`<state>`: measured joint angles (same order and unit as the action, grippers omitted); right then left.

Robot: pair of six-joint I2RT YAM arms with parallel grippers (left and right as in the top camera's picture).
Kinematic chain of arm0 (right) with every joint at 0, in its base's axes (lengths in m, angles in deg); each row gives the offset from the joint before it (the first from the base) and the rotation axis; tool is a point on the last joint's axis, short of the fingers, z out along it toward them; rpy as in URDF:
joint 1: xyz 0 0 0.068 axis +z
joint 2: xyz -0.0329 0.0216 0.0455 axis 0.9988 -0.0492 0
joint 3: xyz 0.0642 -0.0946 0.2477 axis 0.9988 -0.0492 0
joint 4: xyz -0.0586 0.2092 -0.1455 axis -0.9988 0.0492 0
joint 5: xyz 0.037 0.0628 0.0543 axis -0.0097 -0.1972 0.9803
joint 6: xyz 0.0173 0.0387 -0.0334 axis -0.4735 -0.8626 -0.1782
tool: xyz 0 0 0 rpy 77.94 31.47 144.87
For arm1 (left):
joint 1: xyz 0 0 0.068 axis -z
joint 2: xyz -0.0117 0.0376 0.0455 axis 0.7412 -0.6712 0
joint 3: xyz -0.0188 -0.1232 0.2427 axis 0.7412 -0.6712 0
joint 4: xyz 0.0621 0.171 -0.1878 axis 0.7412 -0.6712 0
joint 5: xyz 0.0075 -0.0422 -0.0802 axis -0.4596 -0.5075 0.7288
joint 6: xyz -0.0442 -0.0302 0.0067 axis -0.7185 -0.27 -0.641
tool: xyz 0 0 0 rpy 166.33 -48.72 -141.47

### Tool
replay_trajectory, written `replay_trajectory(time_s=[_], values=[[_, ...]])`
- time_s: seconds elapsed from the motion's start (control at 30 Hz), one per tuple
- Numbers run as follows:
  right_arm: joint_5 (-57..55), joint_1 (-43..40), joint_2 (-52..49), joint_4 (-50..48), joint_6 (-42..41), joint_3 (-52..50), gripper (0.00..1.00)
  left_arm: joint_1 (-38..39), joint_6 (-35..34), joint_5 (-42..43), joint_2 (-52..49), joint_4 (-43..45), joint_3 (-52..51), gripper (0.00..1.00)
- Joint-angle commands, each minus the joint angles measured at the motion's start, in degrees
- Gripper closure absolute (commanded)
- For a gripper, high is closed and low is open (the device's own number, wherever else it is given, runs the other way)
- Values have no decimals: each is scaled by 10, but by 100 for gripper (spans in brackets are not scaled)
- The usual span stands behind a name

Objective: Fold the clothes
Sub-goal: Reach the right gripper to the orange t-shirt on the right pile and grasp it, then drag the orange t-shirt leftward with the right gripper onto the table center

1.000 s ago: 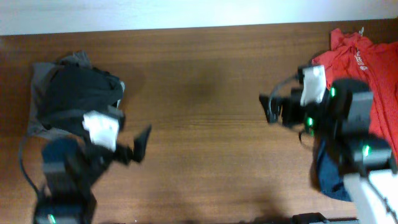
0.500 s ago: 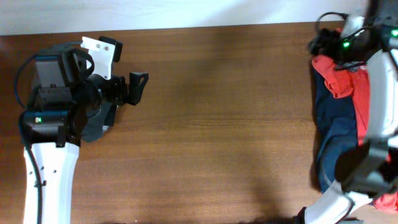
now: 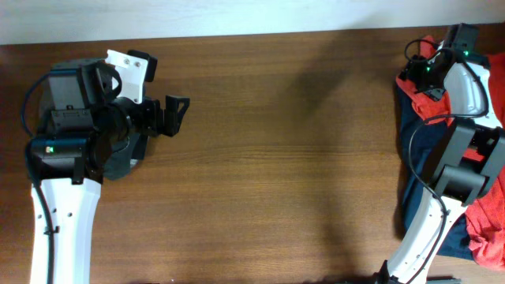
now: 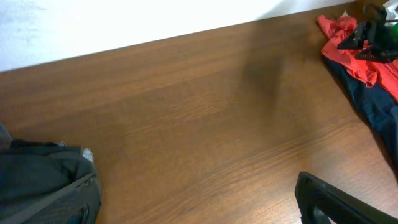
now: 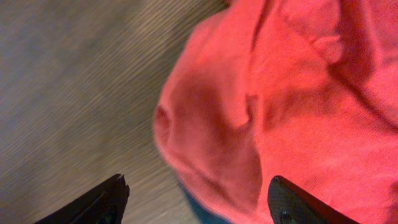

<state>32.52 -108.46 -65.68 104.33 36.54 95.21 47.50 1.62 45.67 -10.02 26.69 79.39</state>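
Observation:
The clothes lie in two heaps. At the table's right end an orange-red T-shirt (image 3: 432, 88) lies bunched over a navy garment (image 3: 426, 158). My right gripper (image 3: 416, 71) hovers at its far corner. In the right wrist view a fold of the red shirt (image 5: 261, 106) sits between the two black fingertips (image 5: 99, 200), and that gripper (image 5: 199, 200) is open around the edge. At the left end, black and grey garments (image 3: 125, 162) lie partly hidden under my left arm. My left gripper (image 3: 169, 115) is open and empty above bare wood; both fingers show in its wrist view.
A brown wooden table (image 3: 284, 158) spans the view, with a pale wall strip (image 3: 237, 16) along its far edge. More red cloth (image 3: 483, 233) lies at the near right corner. A grey garment (image 4: 43, 183) sits at the bottom left of the left wrist view.
The right arm swung to the far right corner and came down over the red shirt, its jaws narrowing. The left arm moved forward over the dark heap, then held still.

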Motion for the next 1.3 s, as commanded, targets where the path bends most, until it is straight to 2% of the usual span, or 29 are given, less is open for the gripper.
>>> replay_trajectory(time_s=[0.0, 0.07, 0.2, 0.27, 0.3, 0.37, 0.4, 0.6, 0.7, 0.8, 0.93, 1.1, 1.27], values=[[-35, 2, -19, -5, -10, 10, 25, 2, -22, 10, -5, -1, 13, 1], [-47, 1, -27, -4, -11, 10, 31, 2, -22, 10, -6, -1, 13, 1], [-76, 1, -40, 10, -21, 7, 37, 2, -22, 10, -13, -1, 13, 1], [-76, 2, -41, 12, -21, 6, 56, 2, -22, 10, -18, -1, 13, 1], [-75, 1, -40, 13, -21, 8, 72, 2, -22, 10, -22, -1, 12, 1], [-71, -2, -30, 19, -21, 16, 86, 2, -22, 10, -27, -1, 12, 1], [-68, -4, -23, 21, -20, 19, 88, 2, -22, 10, -29, 0, 12, 1], [-24, -5, 38, 36, 2, 36, 92, 2, -21, 10, -34, 0, 12, 1], [43, -5, 63, 39, 34, 38, 96, 2, -21, 10, -34, 0, 12, 1], [216, -4, 97, 41, 121, 39, 96, 2, -21, 10, -33, 2, 12, 1], [378, 12, 149, 66, 178, 39, 96, 2, -21, 6, -33, 3, 12, 1], [406, 95, 212, 91, 177, 39, 96, 0, -21, 5, -30, 3, 15, 1], [383, 247, 215, 115, 177, 38, 96, -43, -21, -1, -2, 1, 33, 1]])
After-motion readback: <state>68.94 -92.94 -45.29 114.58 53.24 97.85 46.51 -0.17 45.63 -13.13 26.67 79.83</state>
